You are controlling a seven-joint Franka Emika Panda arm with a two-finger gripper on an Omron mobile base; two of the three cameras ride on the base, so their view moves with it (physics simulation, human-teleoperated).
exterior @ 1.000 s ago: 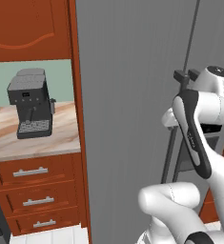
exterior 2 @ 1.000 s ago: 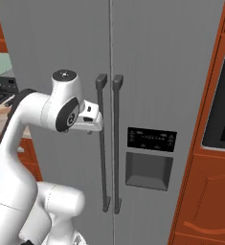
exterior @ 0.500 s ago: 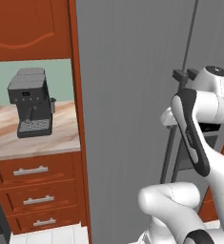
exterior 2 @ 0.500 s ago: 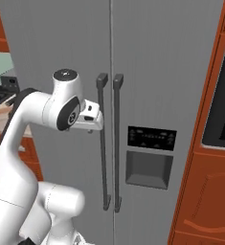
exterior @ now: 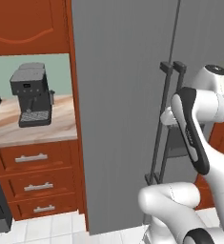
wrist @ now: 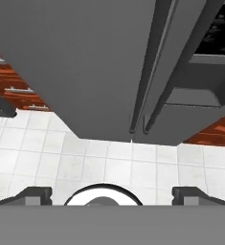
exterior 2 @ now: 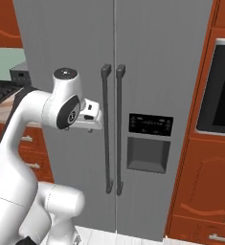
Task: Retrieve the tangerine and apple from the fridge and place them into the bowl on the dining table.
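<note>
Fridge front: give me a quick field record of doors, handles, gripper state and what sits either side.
fridge: both doors shut, no fruit visible
handles: two long vertical bars side by side at the door seam
gripper: open, holding nothing, well short of the door handles
dispenser panel: dark, on the right door
coffee machine: on the counter left of the fridge
wall oven: right of the fridge

One fridge (exterior 2: 152,57) with two handles (exterior 2: 106,129), one coffee machine (exterior: 31,94), four drawers (exterior: 35,157)
</note>
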